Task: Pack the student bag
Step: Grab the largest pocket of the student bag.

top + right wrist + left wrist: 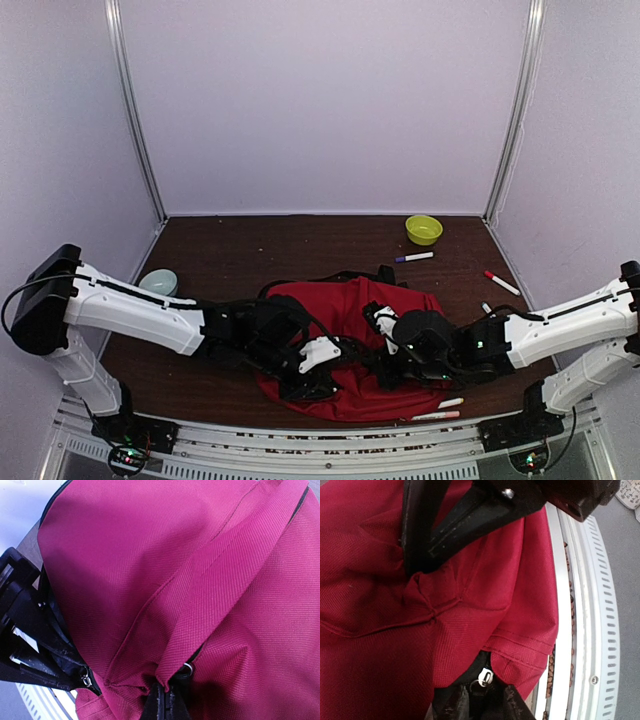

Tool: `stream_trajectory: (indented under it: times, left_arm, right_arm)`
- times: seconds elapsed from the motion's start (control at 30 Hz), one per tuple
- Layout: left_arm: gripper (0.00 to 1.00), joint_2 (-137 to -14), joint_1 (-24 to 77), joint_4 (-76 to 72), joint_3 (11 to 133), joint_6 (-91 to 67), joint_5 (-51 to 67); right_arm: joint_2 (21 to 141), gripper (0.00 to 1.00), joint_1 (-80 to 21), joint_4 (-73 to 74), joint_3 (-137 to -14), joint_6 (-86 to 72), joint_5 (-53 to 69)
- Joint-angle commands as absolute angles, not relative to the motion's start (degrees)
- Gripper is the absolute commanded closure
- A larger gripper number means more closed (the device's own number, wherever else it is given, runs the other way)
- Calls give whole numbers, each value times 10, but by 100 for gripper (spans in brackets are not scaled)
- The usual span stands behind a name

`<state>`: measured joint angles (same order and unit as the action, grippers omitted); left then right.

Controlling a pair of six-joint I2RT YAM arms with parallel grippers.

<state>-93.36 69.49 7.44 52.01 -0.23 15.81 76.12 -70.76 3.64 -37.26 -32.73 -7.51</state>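
The student bag [345,310], a large red fabric backpack, lies flat at the middle of the table's near edge, and both arms reach in over it. My left gripper [485,707] is at the bag's near-left corner. Its dark fingers [451,705] are open on either side of a black zipper pull with a white slider [485,677]. My right gripper [172,707] has its fingers pressed together on the edge of a red fabric fold [220,595], which is pulled taut toward them. A small metal ring [187,669] sits just beside that pinch.
A yellow-green bowl [423,229] and a purple-capped marker [414,257] lie at the back right. A red marker [502,283] is at the right, and a teal bowl [158,282] at the left. Two markers [438,412] lie by the front edge, next to the slotted metal rail [580,630].
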Motion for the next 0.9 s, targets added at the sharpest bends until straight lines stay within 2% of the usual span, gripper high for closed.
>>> stream_trajectory:
  times: [0.0,0.33,0.43,0.87]
  left_arm:
    - [77,-922,697,77,512,4,148]
    - [87,-936,697,58,517,0,179]
    - [100,-939,697,58,522,0,192]
    - [100,-882,697,228,584,-20,111]
  right_arm:
    - [763,100,-708,43,-381,-321,-92]
    - [759,100,-708,48,-382,-320,-94]
    - [758,100,-708,47,-382,-320,-96]
    - [757,100,-708,48,-378,-319,-100]
